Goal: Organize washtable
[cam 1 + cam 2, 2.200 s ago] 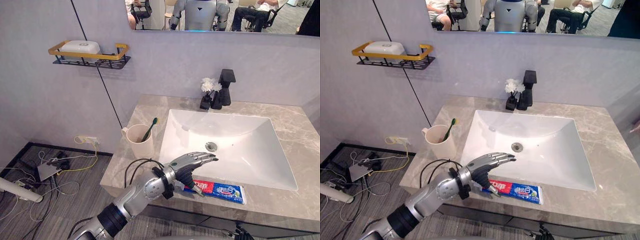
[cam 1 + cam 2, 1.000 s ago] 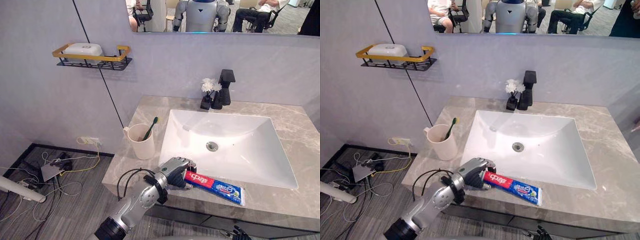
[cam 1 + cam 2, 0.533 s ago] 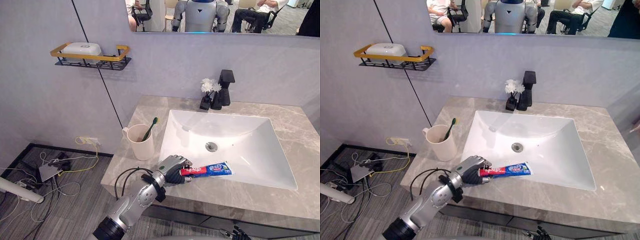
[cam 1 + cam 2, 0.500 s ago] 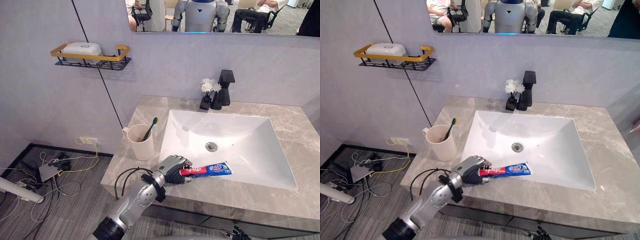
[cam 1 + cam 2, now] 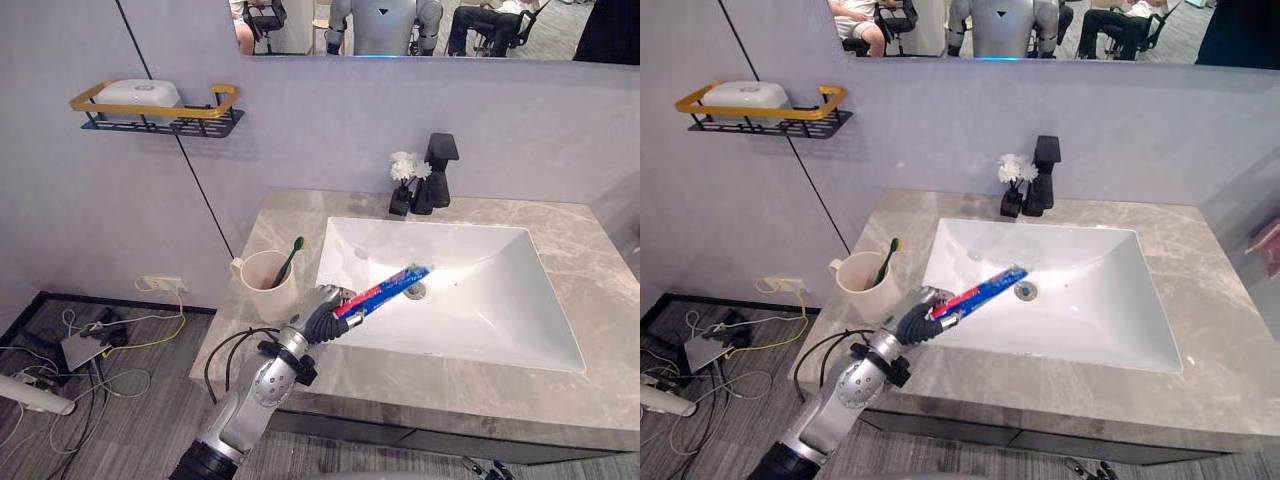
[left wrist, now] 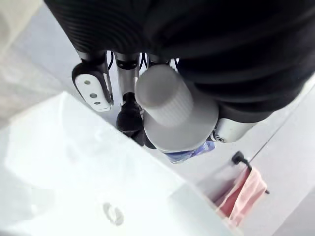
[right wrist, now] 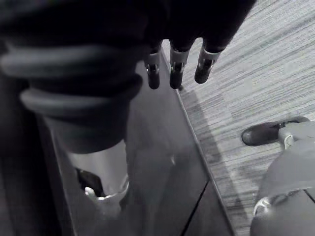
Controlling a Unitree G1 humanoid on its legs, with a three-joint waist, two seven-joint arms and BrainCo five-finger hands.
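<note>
left hand [image 5: 322,318] fingers curled tight round the cap end of the toothpaste tube [image 5: 385,291]. tube is off the counter [image 5: 600,260], tilted up, tail pointing to 2 o'clock over the sink [image 5: 480,300]. cup [image 5: 267,284] with toothbrush [image 5: 291,258] sits at the hand's 10 o'clock, apart from it. right hand [image 7: 175,69] hangs by the cabinet front, fingers straight, holding nothing.
</note>
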